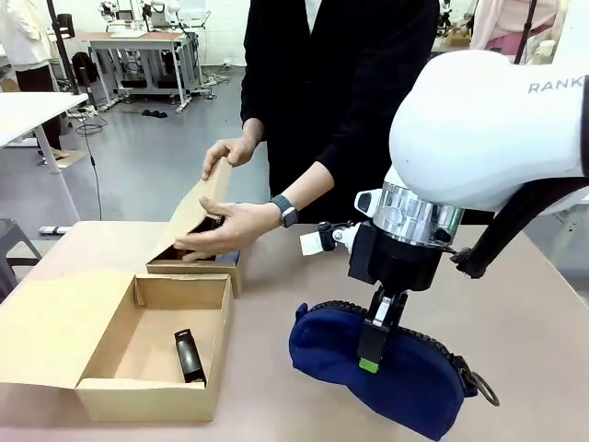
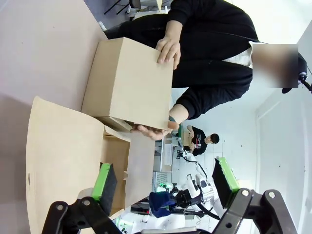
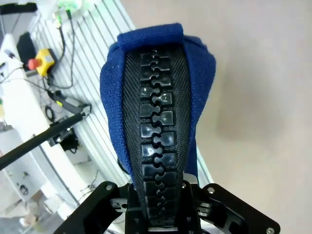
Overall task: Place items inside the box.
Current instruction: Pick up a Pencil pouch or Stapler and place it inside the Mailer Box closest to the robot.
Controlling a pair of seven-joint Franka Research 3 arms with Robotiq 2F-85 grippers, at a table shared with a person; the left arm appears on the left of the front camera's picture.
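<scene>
My right gripper [image 1: 371, 354] is shut on the top of a navy blue zip pouch [image 1: 405, 378] over the near right of the table. In the right wrist view the pouch [image 3: 195, 73] and its black zipper run up from between the fingers. The box [image 1: 110, 401] stands open at the near left, its wide lid [image 1: 51, 331] folded out to the left. A small black stapler-like object [image 1: 190, 355] lies inside it. My left gripper [image 2: 165, 178] is open with nothing between its green pads [image 2: 105, 181].
Behind the box, a person in black holds a smaller cardboard box [image 1: 189, 265] with both hands, lifting its flap [image 1: 198, 207]. The left wrist view shows that smaller box [image 2: 129, 83] under the person's hands. Bare tabletop [image 1: 276, 313] lies between box and pouch.
</scene>
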